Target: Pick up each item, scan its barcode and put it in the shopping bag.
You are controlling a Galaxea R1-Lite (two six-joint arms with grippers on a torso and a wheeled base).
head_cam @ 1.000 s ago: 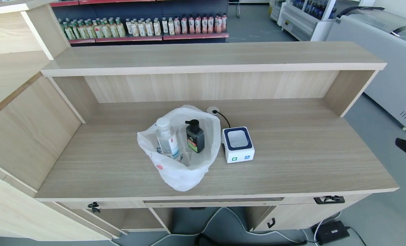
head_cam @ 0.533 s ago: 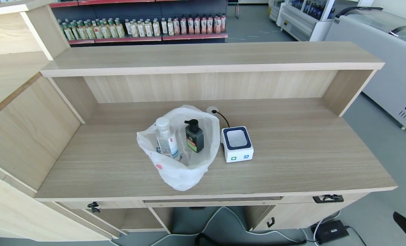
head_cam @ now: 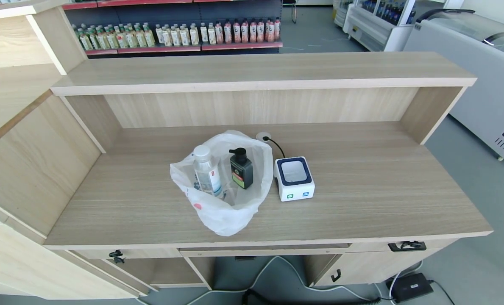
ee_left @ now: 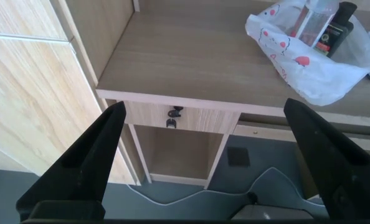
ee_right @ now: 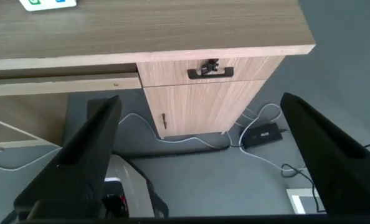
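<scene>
**Now: items bagged, arms low**

Both arms are parked low, in front of the counter. L gripper: jaws spread wide, holding nothing. R gripper: same, spread and empty, facing the drawer handle. Mid-counter sits the bag, just beside the scanner, on my left of it. Inside the bag, the bottle and pump bottle stand upright, side by side.

Judgement: task prob. done or close.

Risks:
- Lifting either arm straight up could clip the counter lip, since both start below it.
- Thin, slack bag: a nudge may tip the tall bottle.
- A nudge could also drag plastic over the scanner window, causing a false read.
</scene>
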